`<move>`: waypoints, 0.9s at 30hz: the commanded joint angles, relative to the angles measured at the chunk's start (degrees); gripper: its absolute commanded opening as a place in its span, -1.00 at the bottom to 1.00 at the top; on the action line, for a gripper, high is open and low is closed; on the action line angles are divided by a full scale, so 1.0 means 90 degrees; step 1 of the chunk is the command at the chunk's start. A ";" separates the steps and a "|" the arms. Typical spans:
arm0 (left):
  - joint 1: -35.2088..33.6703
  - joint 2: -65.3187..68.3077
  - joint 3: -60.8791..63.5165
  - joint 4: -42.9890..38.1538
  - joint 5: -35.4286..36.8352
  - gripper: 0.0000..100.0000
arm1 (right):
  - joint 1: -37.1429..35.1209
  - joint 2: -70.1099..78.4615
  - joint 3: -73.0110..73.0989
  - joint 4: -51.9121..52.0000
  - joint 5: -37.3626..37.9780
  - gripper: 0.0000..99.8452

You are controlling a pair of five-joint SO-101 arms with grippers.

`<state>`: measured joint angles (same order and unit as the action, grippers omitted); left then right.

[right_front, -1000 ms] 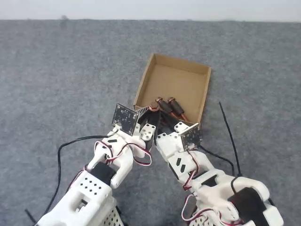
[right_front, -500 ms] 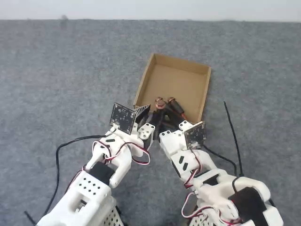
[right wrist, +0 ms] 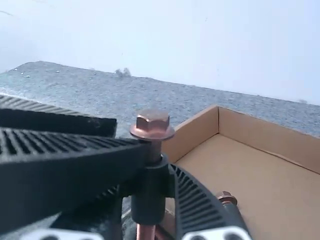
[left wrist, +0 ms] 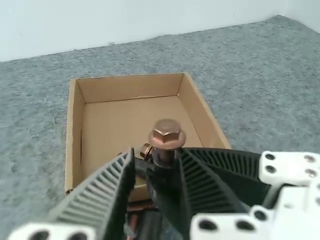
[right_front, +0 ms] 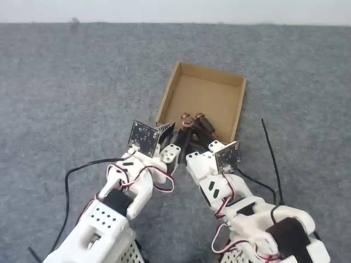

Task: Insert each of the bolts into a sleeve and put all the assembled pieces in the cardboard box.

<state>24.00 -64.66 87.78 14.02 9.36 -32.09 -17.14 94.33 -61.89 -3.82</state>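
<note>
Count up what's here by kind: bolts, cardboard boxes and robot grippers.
Bolts: 3 in view, one in a sleeve held by the right gripper, two in the cardboard box
Cardboard boxes: 1
Grippers: 2, left gripper and right gripper
Total: 6

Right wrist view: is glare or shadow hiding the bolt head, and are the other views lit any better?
Right wrist view: the bolt head is evenly lit against a bright wall, no glare; the sleeve below is dark. Left wrist view: soft sheen on the head, cardboard box floor evenly lit. High view: flat light, no hard shadows on the grey table.
</note>
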 commanded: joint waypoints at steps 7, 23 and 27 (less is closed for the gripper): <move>0.0557 -0.2061 -0.0298 0.2071 -0.0147 -0.75 | 0.0142 -0.0249 0.0078 -0.0044 0.0088 -0.99; -0.1328 -0.3204 0.0777 0.1651 -0.0107 -0.76 | 0.0464 -0.0249 0.0078 -0.0005 0.0059 -0.99; -0.1983 -0.3194 0.1011 0.1651 -0.0039 -0.76 | 0.0474 -0.0249 0.0078 0.0005 0.0059 -0.99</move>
<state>9.76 -92.44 97.45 29.85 8.40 -28.84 -17.14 94.33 -61.80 -3.91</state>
